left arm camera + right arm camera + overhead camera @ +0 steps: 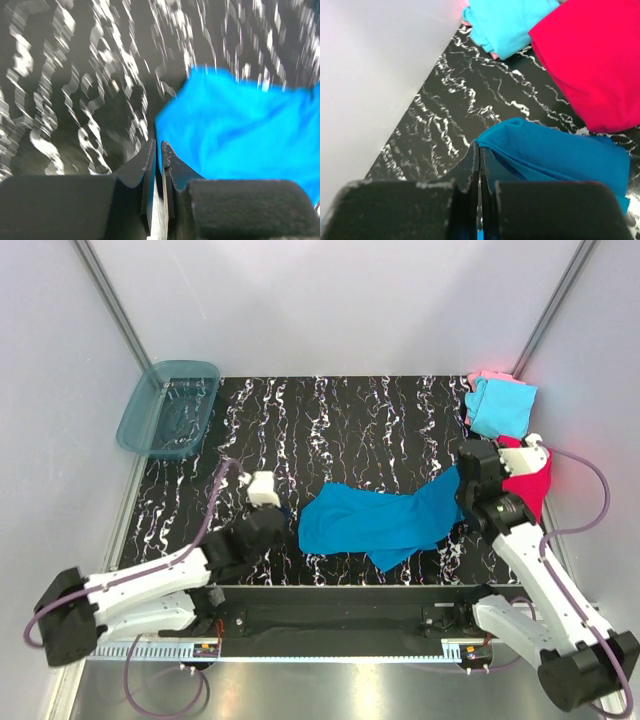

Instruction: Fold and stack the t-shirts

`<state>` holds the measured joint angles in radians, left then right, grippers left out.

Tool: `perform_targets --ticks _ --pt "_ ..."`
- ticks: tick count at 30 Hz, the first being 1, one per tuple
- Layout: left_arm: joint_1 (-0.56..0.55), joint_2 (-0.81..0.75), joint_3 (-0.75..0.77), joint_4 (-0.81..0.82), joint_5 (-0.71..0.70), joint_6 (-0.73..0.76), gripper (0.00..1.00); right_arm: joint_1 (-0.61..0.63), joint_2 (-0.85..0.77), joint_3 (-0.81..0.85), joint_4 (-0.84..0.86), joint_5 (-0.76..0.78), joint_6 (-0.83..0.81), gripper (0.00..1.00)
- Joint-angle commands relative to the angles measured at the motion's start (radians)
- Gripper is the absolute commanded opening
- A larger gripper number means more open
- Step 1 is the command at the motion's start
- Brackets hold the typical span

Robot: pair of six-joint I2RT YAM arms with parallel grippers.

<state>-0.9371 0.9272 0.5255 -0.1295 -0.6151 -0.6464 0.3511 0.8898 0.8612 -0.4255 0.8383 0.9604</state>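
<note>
I count four t-shirts and one tub. The teal-blue t-shirt [370,520] lies rumpled in the middle of the counter [350,430], its right end pinched in my right jaws. My left jaws are closed to a thin slit just beside its left edge. The light cyan t-shirt [500,405] lies on the pale pink t-shirt [485,376] at the far right corner, and the magenta-red t-shirt [530,480] is just nearer. The translucent tub [135,425] stands far left.

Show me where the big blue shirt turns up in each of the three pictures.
Top external: the big blue shirt lies mid-table, towards the near edge.
Left wrist: it fills the right half, blurred.
Right wrist: it sits at the lower right, just below the red shirt.
Shared landmark: the black marbled tabletop lies under the shirt in all three views.
</note>
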Motion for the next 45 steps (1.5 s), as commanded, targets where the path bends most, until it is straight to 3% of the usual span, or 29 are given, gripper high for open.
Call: perform_targets --ticks 1,8,12,21,23,24,25,31,39,43,45 --pt "-0.119 0.068 -0.019 0.096 -0.086 -0.096 0.12 -0.081 0.061 0.048 0.111 -0.099 -0.052 0.00" --pt "-0.261 0.219 0.021 0.097 -0.179 -0.147 0.11 -0.248 0.305 0.140 0.211 -0.370 -0.049 0.00" --pt "-0.290 0.248 0.002 0.113 -0.193 -0.174 0.10 -0.264 0.396 0.156 0.231 -0.387 -0.069 0.00" --pt "-0.341 0.295 -0.064 0.143 -0.189 -0.248 0.11 -0.276 0.440 0.101 0.289 -0.421 -0.035 0.00" --pt "-0.362 0.298 -0.077 0.139 -0.187 -0.265 0.19 -0.278 0.442 0.101 0.292 -0.424 -0.035 0.00" --pt "-0.379 0.298 -0.084 0.131 -0.198 -0.294 0.38 -0.279 0.442 0.101 0.294 -0.426 -0.035 0.00" --pt "-0.387 0.300 -0.090 0.131 -0.205 -0.311 0.44 -0.281 0.442 0.101 0.292 -0.427 -0.035 0.00" --pt "-0.408 0.309 -0.122 0.100 -0.215 -0.383 0.59 -0.281 0.451 0.094 0.303 -0.441 -0.032 0.00" --pt "-0.413 0.375 -0.128 0.125 -0.221 -0.389 0.61 -0.291 0.442 0.084 0.318 -0.455 -0.028 0.00" --pt "-0.411 0.429 -0.137 0.221 -0.236 -0.360 0.60 -0.291 0.439 0.078 0.327 -0.461 -0.029 0.00" --pt "-0.404 0.470 -0.133 0.267 -0.238 -0.342 0.52 -0.293 0.439 0.078 0.330 -0.461 -0.029 0.00"
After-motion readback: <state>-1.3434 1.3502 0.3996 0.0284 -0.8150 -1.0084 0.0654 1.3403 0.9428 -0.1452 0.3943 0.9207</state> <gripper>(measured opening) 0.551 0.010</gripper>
